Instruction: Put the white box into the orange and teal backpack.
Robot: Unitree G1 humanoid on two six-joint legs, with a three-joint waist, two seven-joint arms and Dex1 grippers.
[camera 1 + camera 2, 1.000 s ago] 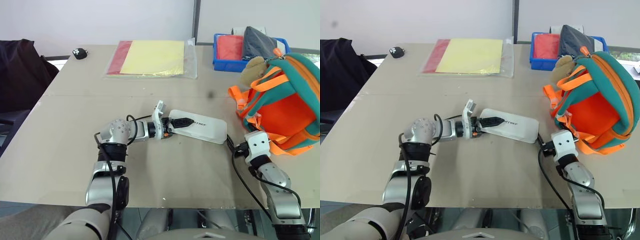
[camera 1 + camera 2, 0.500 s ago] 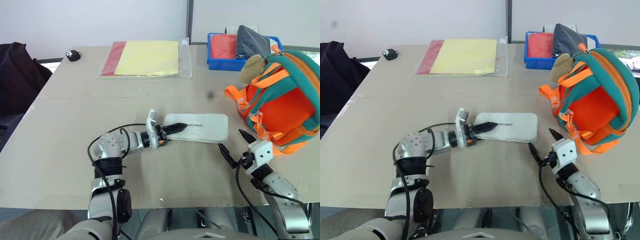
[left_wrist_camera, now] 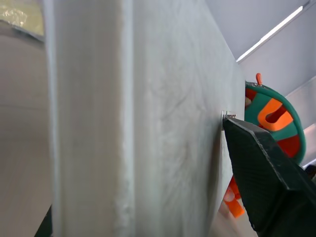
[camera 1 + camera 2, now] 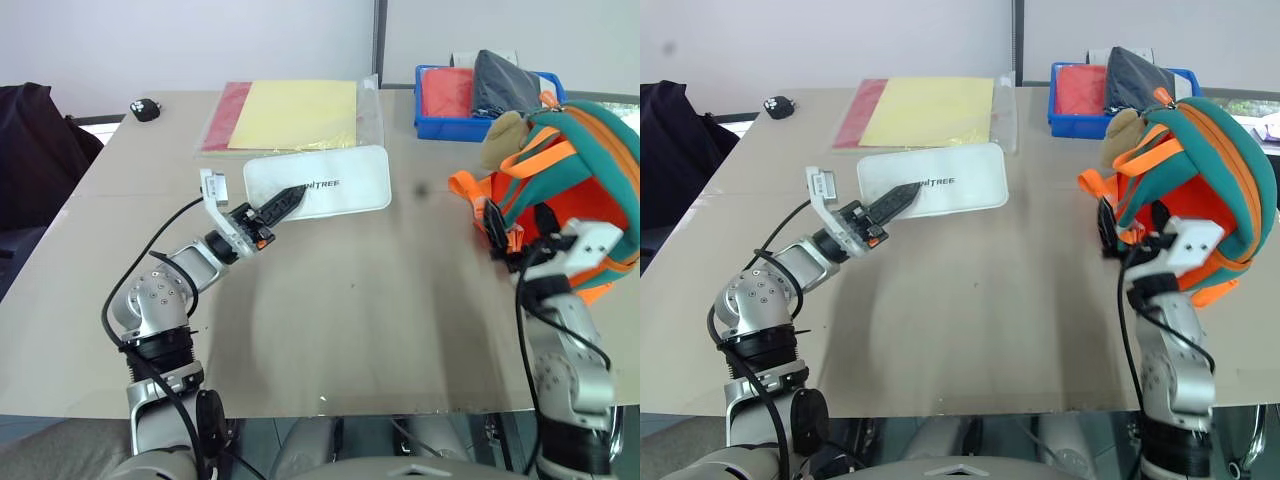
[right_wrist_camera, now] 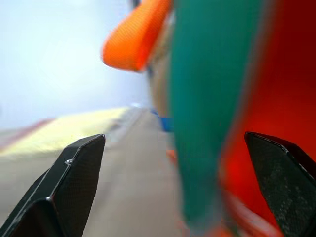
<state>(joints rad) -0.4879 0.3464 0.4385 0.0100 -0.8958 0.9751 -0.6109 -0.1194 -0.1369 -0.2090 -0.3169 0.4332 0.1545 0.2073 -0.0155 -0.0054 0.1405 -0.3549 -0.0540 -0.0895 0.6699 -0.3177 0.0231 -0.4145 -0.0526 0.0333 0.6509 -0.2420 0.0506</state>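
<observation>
Lifted off the beige surface (image 4: 330, 300) since a second ago: your flat white rectangular box (image 4: 318, 181), tilted in the air.
Your small orange and teal fabric backpack (image 4: 570, 190) sits on the right; the right tool (image 4: 515, 232) gapes wide against its front, gripping nothing, while the left tool (image 4: 275, 207) pinches the box's near end.

Even daylight (right wrist view blurred)

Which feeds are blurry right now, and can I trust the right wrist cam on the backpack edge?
Right wrist view: soft; the backpack's teal trim and orange strap are smeared, only the claw fingers are crisp, so don't trust it for fine edges. Left wrist view: the white box sits very close. Head views: sharp, with a soft shadow on the table.
</observation>
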